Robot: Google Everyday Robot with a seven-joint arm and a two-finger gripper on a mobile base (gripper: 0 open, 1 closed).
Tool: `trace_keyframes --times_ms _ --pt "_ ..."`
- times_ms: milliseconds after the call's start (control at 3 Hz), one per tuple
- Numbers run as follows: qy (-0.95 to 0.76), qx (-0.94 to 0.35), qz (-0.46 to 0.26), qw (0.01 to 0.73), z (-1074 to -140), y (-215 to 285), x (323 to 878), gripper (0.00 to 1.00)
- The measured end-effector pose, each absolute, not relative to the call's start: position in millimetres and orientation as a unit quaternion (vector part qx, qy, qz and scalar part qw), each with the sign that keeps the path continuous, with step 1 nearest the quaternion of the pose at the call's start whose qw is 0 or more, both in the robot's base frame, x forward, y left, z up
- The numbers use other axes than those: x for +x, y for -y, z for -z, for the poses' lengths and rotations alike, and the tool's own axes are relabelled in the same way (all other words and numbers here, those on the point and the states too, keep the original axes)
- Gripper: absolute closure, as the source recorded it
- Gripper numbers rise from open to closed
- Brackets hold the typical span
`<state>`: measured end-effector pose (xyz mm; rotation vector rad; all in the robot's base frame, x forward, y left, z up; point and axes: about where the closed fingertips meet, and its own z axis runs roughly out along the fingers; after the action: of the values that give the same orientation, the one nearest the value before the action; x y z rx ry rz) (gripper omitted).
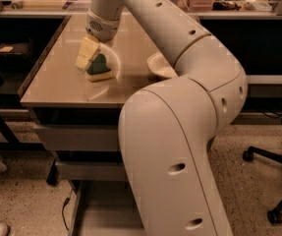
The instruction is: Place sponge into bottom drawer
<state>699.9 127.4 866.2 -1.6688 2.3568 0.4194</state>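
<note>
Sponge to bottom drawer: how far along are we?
Done: the bottom drawer stands pulled out, its floor showing. In hand: the gripper is open just above the sponge, which looks to be on the table, left of the white bowl; it isn't grasped yet. Left: lower, grasp, lift, carry down, release in the drawer.
</note>
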Motion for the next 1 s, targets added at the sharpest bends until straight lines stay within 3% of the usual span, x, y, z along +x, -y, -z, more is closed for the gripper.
trace_keyframes --times_ms 1000 --pt "-0.819 -0.553 -0.134 0.076 -822.5 -124.5 707.8 0.00"
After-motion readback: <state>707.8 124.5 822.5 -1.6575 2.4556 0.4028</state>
